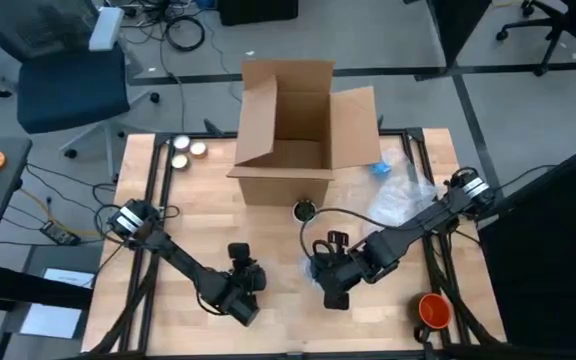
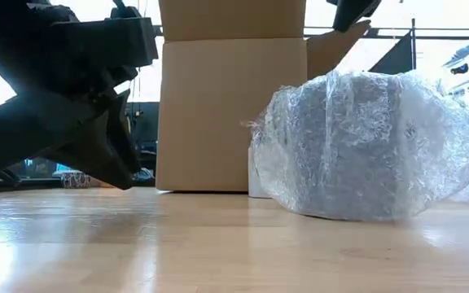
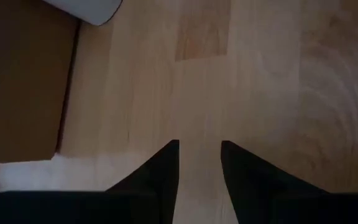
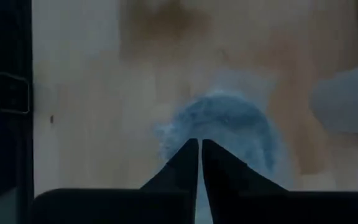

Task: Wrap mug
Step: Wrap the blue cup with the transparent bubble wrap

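On the pale wood-plank table (image 1: 278, 330), just in front of the plain unprinted cardboard box (image 1: 293, 135), sits the mug (image 2: 365, 146), a crinkled bubble-wrap bundle. Above it hovers the right gripper (image 4: 199, 149), jaws pressed together; the left gripper (image 3: 199, 158), jaws slightly spread, holds nothing.

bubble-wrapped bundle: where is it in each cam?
High: bubble-wrapped bundle at table centre, under the right gripper.
Low: large, right of centre.
Left wrist: not in it.
Right wrist: bluish blur just past the shut fingertips.
Shared landmark: cardboard box, behind the bundle in low.
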Robot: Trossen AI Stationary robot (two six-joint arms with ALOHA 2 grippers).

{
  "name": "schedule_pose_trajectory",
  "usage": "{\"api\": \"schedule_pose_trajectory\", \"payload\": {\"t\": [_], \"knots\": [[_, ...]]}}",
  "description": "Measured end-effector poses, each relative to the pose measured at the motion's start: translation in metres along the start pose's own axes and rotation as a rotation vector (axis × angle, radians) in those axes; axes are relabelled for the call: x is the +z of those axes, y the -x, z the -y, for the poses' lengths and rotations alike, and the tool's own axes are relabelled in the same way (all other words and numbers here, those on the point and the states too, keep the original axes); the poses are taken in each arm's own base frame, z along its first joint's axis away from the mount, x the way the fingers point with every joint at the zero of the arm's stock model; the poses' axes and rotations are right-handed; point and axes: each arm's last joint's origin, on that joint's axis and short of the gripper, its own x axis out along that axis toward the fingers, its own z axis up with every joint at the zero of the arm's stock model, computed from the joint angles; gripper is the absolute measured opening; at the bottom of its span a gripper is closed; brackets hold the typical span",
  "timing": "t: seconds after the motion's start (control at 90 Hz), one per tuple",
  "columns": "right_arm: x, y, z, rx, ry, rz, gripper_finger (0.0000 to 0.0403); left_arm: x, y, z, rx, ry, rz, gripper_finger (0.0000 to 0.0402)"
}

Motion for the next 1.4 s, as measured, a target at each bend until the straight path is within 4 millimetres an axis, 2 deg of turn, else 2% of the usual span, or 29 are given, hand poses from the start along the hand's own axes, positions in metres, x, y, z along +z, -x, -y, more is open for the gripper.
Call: {"api": "schedule_pose_trajectory", "payload": {"t": [0.233, 0.456, 0.578, 0.756, 0.956, 1.233, 1.4], "knots": [[-0.002, -0.017, -0.001, -0.006, -0.039, -0.053, 0.0023, 0.0, 0.0, 0.0, 0.0, 0.001, 0.0, 0.0105], [-0.002, -0.038, -0.001, 0.071, -0.057, -0.155, 0.0087, 0.0, 0.0, 0.0, -0.001, 0.002, 0.001, 0.0105], [0.002, -0.038, 0.003, 0.09, -0.096, -0.159, 0.0131, 0.0, 0.0, 0.0, -0.001, 0.002, 0.002, 0.0105], [0.013, -0.019, 0.012, 0.08, -0.131, -0.198, 0.0176, 0.0, 0.0, 0.0, -0.002, 0.003, 0.002, 0.0105], [0.019, 0.008, 0.022, -0.065, -0.182, -0.229, 0.0175, 0.001, 0.0, 0.0, -0.004, 0.007, 0.006, 0.0105], [0.017, -0.002, 0.03, -0.131, -0.214, -0.293, 0.016, 0.001, 0.0, 0.0, -0.004, 0.025, 0.006, 0.0105], [0.021, -0.005, 0.027, -0.102, -0.202, -0.237, 0.016, 0.001, 0.0, 0.0, -0.004, 0.025, 0.006, 0.0105]]}}
